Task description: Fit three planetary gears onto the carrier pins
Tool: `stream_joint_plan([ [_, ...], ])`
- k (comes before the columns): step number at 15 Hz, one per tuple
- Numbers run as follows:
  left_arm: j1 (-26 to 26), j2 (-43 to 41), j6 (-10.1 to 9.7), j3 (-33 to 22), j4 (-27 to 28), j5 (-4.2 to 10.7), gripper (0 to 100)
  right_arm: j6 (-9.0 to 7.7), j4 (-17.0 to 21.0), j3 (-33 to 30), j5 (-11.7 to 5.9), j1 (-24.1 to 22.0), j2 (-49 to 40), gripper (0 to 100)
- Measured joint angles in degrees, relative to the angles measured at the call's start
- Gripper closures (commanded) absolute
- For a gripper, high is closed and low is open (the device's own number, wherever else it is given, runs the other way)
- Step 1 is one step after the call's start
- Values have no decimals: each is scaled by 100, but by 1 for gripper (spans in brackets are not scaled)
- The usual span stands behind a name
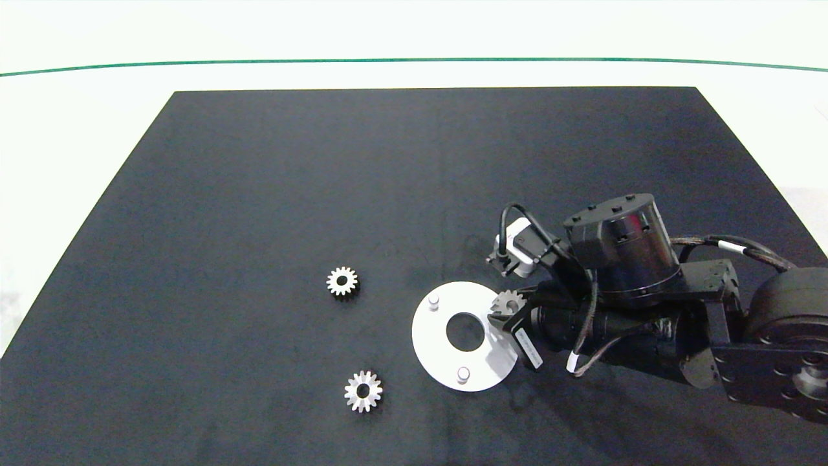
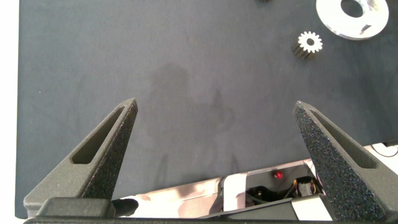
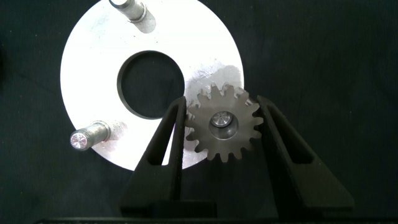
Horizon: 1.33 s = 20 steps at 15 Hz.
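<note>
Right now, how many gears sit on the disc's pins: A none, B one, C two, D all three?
A: one gear is held above a pin between the right hand fingers, two carrier pins stand bare, and two gears lie on the black mat.

The mat [image 1: 259,194] is matt black with a faint mottled texture; the surface [image 1: 77,116] around it is white, crossed by a thin green line [image 1: 414,61]. The disc [image 1: 433,336] is flat white, and its pins [image 1: 463,373] are whitish-silver. The planetary gears [image 1: 342,281] are silvery metal with dark centre holes. The right gripper [image 3: 222,124] has dark grey fingers [image 3: 163,149]; its arm [image 1: 647,285] is black with a white connector [image 1: 517,246]. The left gripper [image 2: 214,118] has grainy dark grey fingers [image 2: 106,143].
</note>
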Motion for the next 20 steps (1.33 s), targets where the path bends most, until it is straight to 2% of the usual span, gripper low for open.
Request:
stream_joint_plan([
  [3, -9, 0, 0, 0, 1, 1, 0, 0, -2, -20, 1, 1, 39, 87],
  [4, -9, 0, -2, 0, 0, 0, 0, 0, -2, -22, -2, 1, 49, 0],
  [13, -9, 89, 46, -13, -7, 6, 0, 5, 2, 5, -2, -27, 49, 0],
  [14, -9, 100, 46, -13, -18, 12, 0, -2, 11, 46, -63, -33, -46, 0],
  [16, -9, 102, 44, -9, -18, 39, 0, -11, 20, 322, -490, -41, -510, 0],
  [18, -9, 106, 59, 15, -24, 52, 0, -15, 72, 763, -746, -40, -1276, 0],
  [20, -1, 106, 282, 240, -21, 41, 0, -17, 278, 1297, -886, -156, -2258, 0],
])
